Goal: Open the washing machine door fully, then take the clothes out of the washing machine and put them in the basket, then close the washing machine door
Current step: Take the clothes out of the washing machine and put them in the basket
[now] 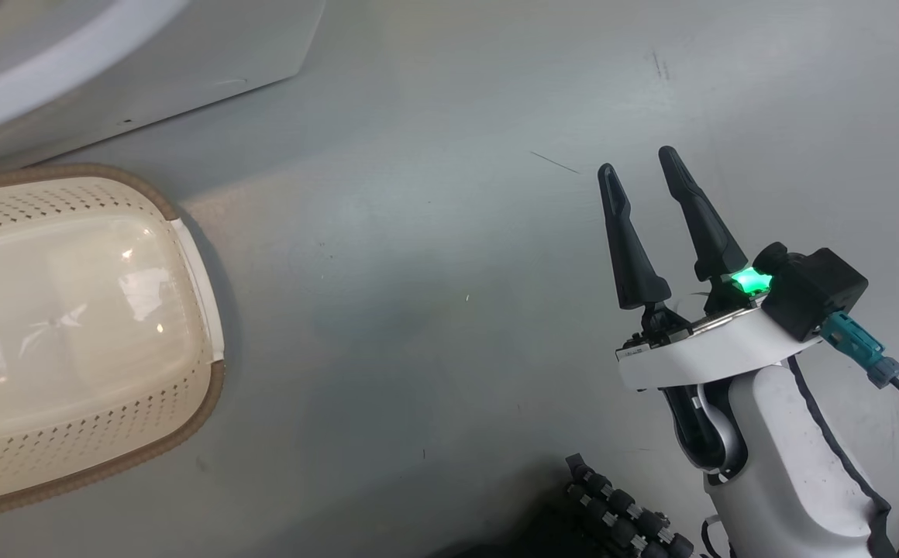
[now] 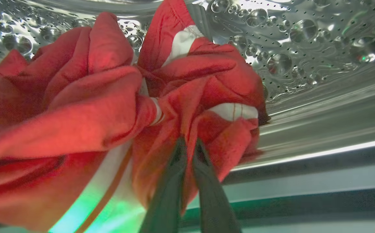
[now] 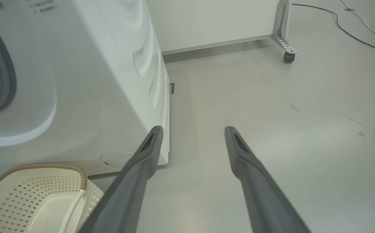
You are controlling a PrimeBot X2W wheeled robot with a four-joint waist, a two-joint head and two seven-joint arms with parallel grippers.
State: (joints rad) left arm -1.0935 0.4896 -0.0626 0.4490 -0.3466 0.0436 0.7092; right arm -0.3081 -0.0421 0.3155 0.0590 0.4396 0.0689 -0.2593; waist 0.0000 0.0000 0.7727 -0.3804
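**Left tool** (image 2: 190, 143), left wrist view: reaches inside the steel drum (image 2: 304, 35) of the washing machine (image 3: 93, 81). Its two dark fingers (image 2: 171, 194) stand almost together, the tips buried in a fold of the clothes (image 2: 87, 97); the tool is closed on that fabric. The clothes are a bunched red heap with white panels and a strip of striped trim. They lie in the drum against its dimpled, perforated wall. A green glow falls on the cloth nearest the camera.

**Right tool** (image 1: 635, 160), head view, lower right: fingers spread wide apart, nothing between them, held over the grey floor (image 1: 434, 310) and well apart from the basket. A green lamp (image 1: 750, 280) is lit at its base.

**Basket** (image 1: 70, 442): cream, perforated walls, brown rim, white handle. It stands on the floor just beside the front of the washing machine.

**Right wrist view**: the machine's white front and grey gasket (image 3: 3, 81) at left, with a sliver of red cloth inside the opening at the picture's left edge.
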